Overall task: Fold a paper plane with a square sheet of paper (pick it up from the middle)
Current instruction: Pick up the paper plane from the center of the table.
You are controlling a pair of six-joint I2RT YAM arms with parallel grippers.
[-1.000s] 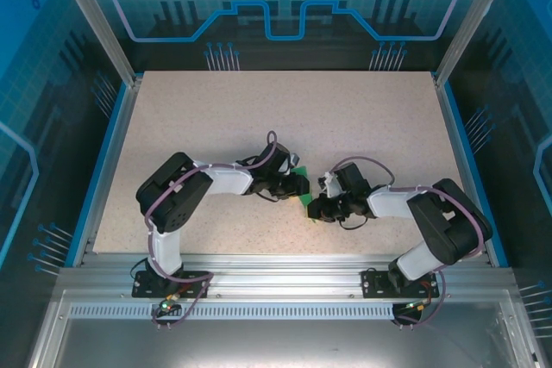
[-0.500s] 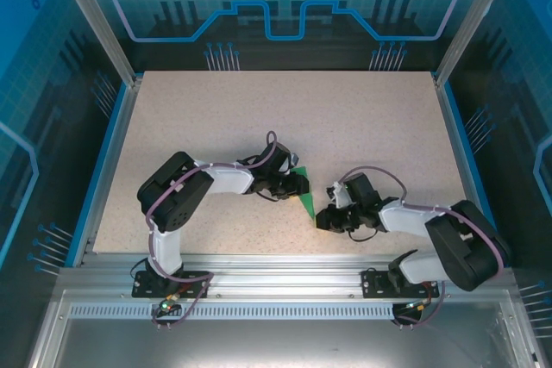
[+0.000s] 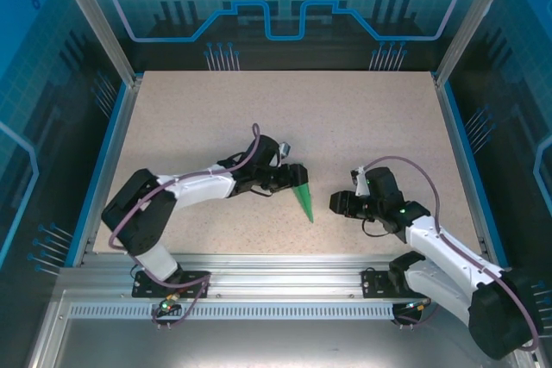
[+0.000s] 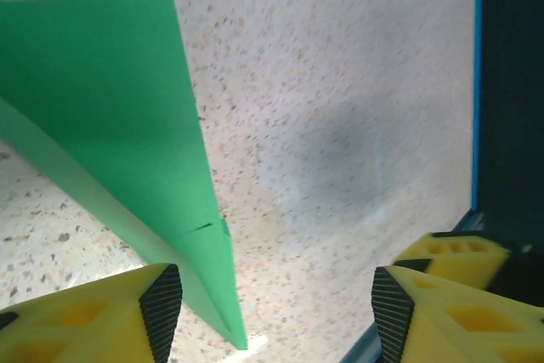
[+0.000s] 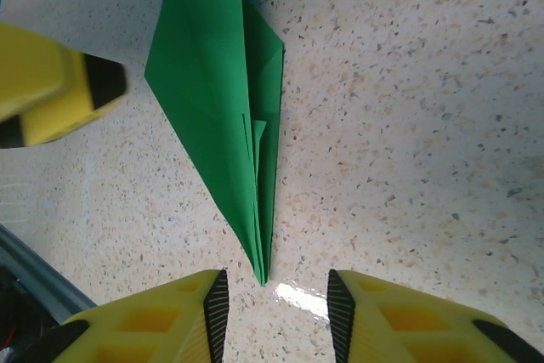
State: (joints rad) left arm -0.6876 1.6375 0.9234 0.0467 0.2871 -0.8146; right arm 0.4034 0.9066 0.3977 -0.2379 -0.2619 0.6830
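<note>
You have the paper plane (image 3: 304, 200) lying flat on the table (image 3: 362, 118), between your two grippers. Your left gripper (image 3: 296, 175) sits at its wide tail with the jaws spread, holding nothing; the paper's edge lies just beside one finger (image 4: 161, 308). Your right gripper (image 5: 274, 312) faces the pointed nose, just short of it, jaws parted and empty.

The right gripper (image 3: 338, 204) has released the paper plane (image 3: 305, 199) and drawn back, leaving its tip just ahead of the parted fingers (image 5: 161, 325). The left gripper (image 3: 296, 175) has opened too, the plane now lying loose beside one finger.
</note>
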